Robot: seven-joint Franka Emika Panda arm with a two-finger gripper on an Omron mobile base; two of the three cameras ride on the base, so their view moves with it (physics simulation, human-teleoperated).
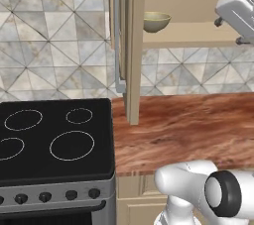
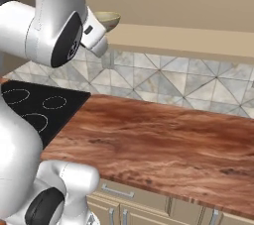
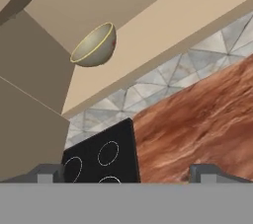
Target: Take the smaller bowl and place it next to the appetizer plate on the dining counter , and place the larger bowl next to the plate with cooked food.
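The smaller bowl (image 1: 156,21) (image 2: 109,20) (image 3: 94,45), beige-cream with a yellowish rim, stands upright on the shelf of an open wall cabinet above the counter. My gripper (image 3: 128,174) is open, with its two dark fingertips (image 3: 47,173) wide apart and nothing between them. It hangs in the air some way short of the bowl and points down and to the left. The white hand (image 1: 237,13) is level with the shelf, to the bowl's right. The larger bowl, the appetizer plate and the plate with cooked food are out of view.
A reddish-brown wood-grain counter (image 1: 188,130) (image 2: 163,140) runs below the cabinet; I cannot tell if it is the dining counter. A black stove top (image 1: 54,137) lies to its left. The open cabinet door (image 1: 133,45) juts out left of the bowl. Tiled wall (image 2: 163,83) behind.
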